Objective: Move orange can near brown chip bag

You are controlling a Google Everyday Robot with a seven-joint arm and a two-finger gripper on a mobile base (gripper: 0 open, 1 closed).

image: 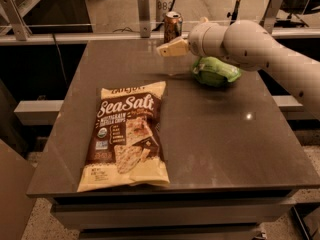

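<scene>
The orange can [173, 26] stands upright at the far edge of the table [220, 134], near the middle. The brown chip bag [126, 134] lies flat on the front left part of the table, with "Sea Salt" lettering facing up. My gripper [175, 45] hangs just in front of the can and a little to its right, low over the table. It looks open and holds nothing. One cream finger [172, 48] points left, below the can. The can and the bag are well apart.
A green bag [216, 71] lies at the back right, partly under my arm [250, 44]. Metal railing posts [144, 11] stand behind the table's far edge. The floor drops away to the left and right of the table.
</scene>
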